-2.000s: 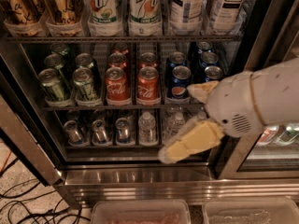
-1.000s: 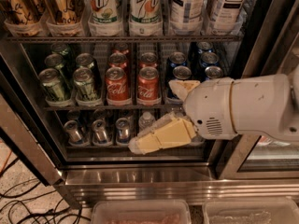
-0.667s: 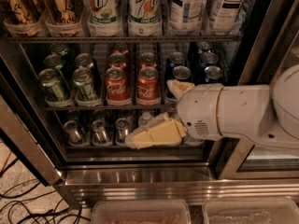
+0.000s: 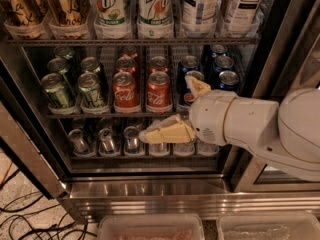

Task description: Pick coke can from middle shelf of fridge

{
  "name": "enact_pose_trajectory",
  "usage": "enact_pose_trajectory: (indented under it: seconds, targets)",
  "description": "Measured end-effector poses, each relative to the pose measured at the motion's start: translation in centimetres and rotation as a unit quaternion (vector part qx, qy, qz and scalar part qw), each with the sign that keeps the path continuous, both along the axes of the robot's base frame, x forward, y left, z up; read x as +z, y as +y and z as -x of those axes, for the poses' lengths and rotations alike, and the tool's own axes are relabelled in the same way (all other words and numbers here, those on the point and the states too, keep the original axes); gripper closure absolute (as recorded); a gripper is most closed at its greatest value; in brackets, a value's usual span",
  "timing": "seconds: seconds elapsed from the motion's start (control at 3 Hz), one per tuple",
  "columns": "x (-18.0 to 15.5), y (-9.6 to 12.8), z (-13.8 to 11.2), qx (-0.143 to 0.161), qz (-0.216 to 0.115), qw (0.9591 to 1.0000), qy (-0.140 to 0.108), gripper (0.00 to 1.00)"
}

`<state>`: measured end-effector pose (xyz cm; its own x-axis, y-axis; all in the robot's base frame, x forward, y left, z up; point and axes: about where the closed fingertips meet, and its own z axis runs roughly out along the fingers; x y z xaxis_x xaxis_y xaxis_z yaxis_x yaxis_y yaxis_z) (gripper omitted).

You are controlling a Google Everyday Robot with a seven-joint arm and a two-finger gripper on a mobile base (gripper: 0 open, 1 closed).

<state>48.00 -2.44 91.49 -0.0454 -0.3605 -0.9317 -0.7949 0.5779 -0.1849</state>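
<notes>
My gripper (image 4: 169, 110) hangs in front of the fridge (image 4: 150, 188), level with the middle shelf (image 4: 95, 115). The cream jaws are spread wide and clamped on nothing, one lying just below that shelf and the other rising in front of the blue Pepsi cans (image 4: 220, 64). The coke can (image 4: 159, 91) nearest me is red with white script and a silver top, and it stands upright at the front of its lane, with a twin (image 4: 125, 92) beside it and the green cans (image 4: 75, 86) beyond that.
</notes>
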Motion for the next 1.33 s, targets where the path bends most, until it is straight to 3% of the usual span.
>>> enact_pose_trajectory:
  seconds: [0.33,1.0,1.33]
  targets:
    - [-1.1,-0.2,-0.7,0.004,-0.011,0.9996,-0.027,0.0]
    - [-1.4,-0.1,-1.1,-0.009,-0.014,0.9996,-0.021,0.0]
    - [-2.7,-0.2,-2.4,-0.043,-0.031,0.9984,-0.02,0.0]
